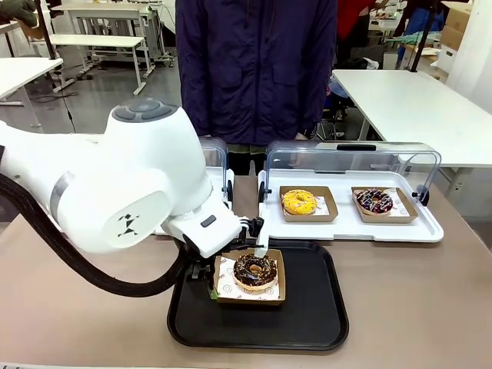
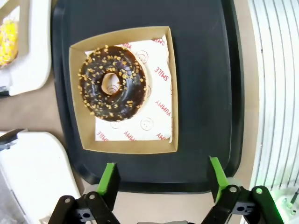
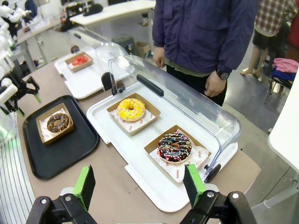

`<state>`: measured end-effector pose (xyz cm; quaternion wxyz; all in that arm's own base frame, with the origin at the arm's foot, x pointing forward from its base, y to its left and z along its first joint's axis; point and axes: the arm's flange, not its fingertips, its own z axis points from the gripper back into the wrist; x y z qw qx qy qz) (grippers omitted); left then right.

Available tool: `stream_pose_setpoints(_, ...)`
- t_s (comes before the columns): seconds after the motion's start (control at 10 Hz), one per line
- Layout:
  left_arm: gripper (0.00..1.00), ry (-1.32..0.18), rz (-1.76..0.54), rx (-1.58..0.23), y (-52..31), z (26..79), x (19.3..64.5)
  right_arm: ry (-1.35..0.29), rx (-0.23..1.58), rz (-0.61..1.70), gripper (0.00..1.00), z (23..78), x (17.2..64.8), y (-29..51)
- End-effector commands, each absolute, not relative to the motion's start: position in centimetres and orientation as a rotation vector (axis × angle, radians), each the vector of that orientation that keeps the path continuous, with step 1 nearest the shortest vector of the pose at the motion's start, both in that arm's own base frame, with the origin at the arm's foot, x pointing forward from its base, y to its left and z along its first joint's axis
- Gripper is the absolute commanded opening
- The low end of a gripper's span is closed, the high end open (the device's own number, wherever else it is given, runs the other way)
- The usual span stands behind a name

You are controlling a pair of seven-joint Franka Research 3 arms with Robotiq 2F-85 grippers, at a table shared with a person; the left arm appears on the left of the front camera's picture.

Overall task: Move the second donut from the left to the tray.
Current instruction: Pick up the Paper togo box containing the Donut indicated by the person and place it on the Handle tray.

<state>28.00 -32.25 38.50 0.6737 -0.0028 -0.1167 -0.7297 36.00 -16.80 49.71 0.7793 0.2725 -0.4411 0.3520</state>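
Red print on the white paper under the second donut from the left reads "SMILE" and "YUMMY" beside small smiley faces. This ring donut has dark chocolate glaze and small pale yellow sprinkles, and sits in a brown cardboard holder resting on the black tray on the table. The left hand hangs just beside the holder with its green-padded fingers spread apart, holding nothing. Farther right, the right hand hovers with its fingers wide apart and empty, facing a white display tray carrying a yellow donut and a multicoloured-sprinkled donut.
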Motion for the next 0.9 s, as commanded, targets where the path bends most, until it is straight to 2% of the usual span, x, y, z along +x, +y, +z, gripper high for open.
stream_pose_setpoints(0.0,1.00,-0.271,-1.649,-0.032,-31.42,39.22,28.44,-0.996,0.590,0.773,1.00,49.73,36.31,-16.79)
stream_pose_setpoints(0.8,1.00,-0.263,-1.642,-0.006,-32.25,38.50,28.00,-0.996,0.590,0.773,1.00,49.73,36.31,-16.79)
